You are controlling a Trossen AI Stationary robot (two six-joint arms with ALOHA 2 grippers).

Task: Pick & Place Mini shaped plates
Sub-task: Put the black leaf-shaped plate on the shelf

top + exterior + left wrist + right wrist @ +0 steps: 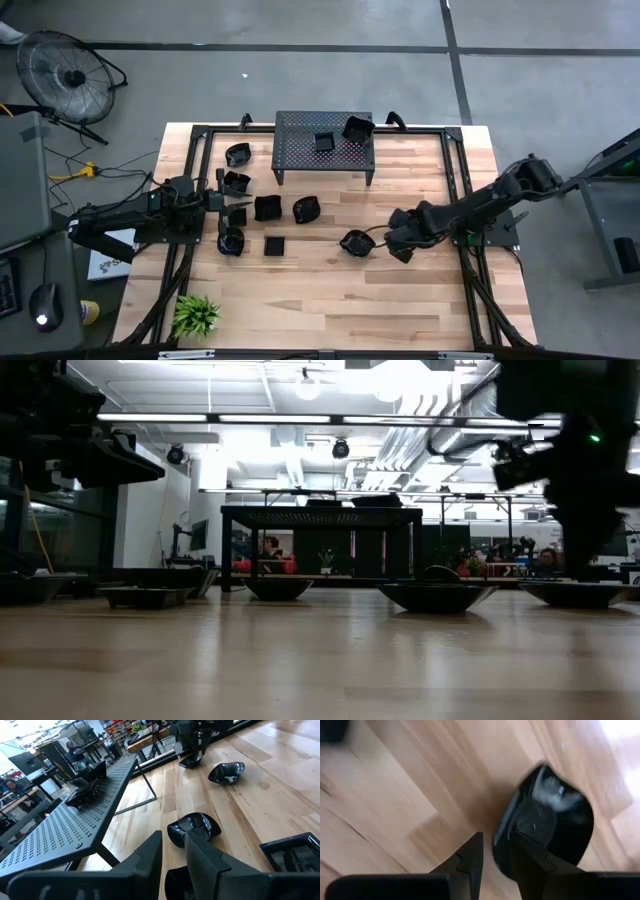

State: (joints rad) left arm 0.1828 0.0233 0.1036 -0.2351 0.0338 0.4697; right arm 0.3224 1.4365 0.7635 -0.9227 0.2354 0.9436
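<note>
My right pincer (495, 855) moves, part open, above a plate (555, 827) on the surface (395, 795). The glossy rim could slip free if the grip is thin.

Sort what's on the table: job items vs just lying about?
Job:
- mini plates on the wood, e.g.
- two plates on the stand
- plate at the right gripper
- left gripper

Lying about:
- perforated stand
- green plant
</note>
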